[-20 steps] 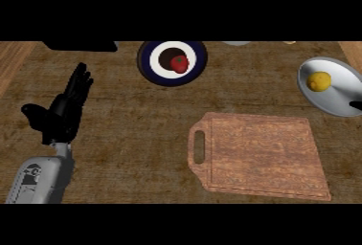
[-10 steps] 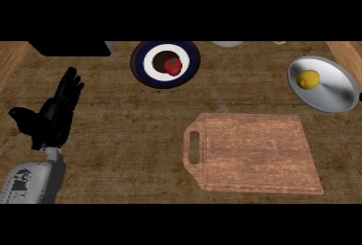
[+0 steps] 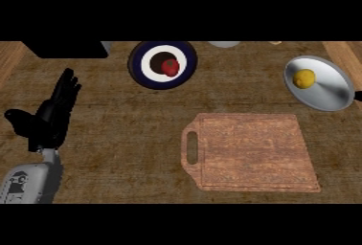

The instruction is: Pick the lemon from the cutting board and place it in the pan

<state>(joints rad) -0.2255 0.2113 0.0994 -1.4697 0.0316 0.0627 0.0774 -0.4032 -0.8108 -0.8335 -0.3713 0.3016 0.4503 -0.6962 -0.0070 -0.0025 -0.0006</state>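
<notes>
Dark brown wood-grain counter (image 3: 120, 119) fills the head view, with lighter wood strips at the upper left and upper right corners. The biggest item is the reddish-brown cutting board (image 3: 251, 155), lying flat right of centre and toward the lower part of the view, its handle slot (image 3: 192, 148) on its left end. The board's top is bare. The grey round pan (image 3: 326, 93) sits at the upper right, well apart from the board, and a dark stub of its handle touches the right edge of the view. A dark blue plate (image 3: 141, 72) with a white ring and a dark centre sits at upper centre. A black block (image 3: 67, 49) is cut off by the top edge at upper left. The grey left forearm (image 3: 32, 182) comes in at the lower left corner. The black left hand (image 3: 50, 119) rests near the left edge with its fingers straight, close together and pointing up, the thumb splayed out to the left, holding nothing. The right hand does not show. The yellow lemon (image 3: 305, 79) lies inside the pan, left of the pan's centre. A small red fruit (image 3: 170, 67) sits on the plate's centre. A grey rounded object (image 3: 225, 44) is partly cut off at the top edge, and next to it is a tiny tan bit (image 3: 276, 42), too small to tell what it is.
</notes>
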